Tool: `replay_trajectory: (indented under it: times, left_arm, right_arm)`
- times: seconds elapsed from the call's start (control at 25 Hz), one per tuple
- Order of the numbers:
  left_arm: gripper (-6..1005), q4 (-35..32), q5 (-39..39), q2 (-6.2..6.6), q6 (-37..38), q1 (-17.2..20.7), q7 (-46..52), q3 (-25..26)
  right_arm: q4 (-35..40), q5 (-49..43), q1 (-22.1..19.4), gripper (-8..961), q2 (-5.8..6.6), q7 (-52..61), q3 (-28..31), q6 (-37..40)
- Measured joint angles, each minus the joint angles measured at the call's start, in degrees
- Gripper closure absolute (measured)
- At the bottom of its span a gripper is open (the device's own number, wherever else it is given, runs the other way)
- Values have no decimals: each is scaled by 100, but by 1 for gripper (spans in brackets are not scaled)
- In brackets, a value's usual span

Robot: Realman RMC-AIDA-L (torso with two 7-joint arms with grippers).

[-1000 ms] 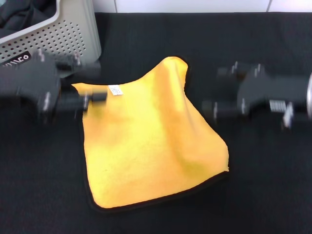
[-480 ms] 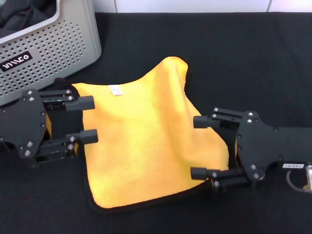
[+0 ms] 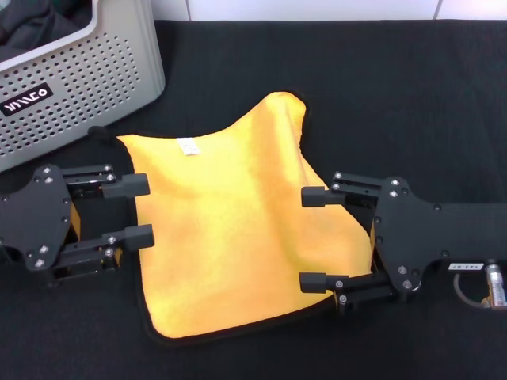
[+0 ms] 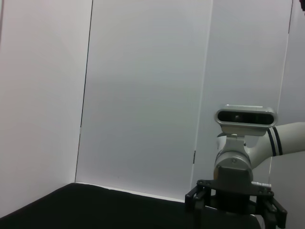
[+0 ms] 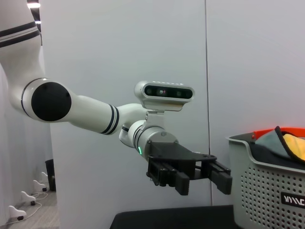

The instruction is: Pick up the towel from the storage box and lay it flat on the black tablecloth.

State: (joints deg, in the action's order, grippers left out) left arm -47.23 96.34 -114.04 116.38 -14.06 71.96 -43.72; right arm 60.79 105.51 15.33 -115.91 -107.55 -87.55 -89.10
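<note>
Nearest you, the black tablecloth (image 3: 444, 103) runs bare along the front edge of the head view, below the towel's (image 3: 238, 229) dark-edged front hem, so there is open cloth on that side. The towel itself lies out of the box, spread on the tablecloth between the two grippers, mostly flat but with a soft ridge running from its far corner down toward the right gripper. Its far edge dips in a curve, and the small white label (image 3: 188, 146) sits near the far left corner.

Your left gripper (image 3: 132, 210) sits at the towel's left edge with its two fingers spread wide apart and level, their tips just over the yellow border; they hold nothing. Whether they touch the fabric you cannot tell. Your right gripper (image 3: 313, 239) mirrors it at the right edge, fingers likewise wide apart, tips reaching over the towel's right side, empty. In the right wrist view the left gripper (image 5: 202, 177) shows in side profile, its jaws parted, above the cloth.

Farther back on the left stands the storage box (image 3: 103, 63), close to the towel's far left corner but apart from it, with dark fabric (image 3: 36, 24) inside. To the right and beyond, the tablecloth lies bare up to the white wall (image 3: 317, 8).
</note>
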Motion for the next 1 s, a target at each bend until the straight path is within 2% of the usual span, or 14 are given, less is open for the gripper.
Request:
replay_trajectory:
  times: [1.0]
  left_arm:
    - [420,166,3,14,7,32,-226,4]
  right_arm:
    - [-364,90,262,74,-27,-29,-78,-23]
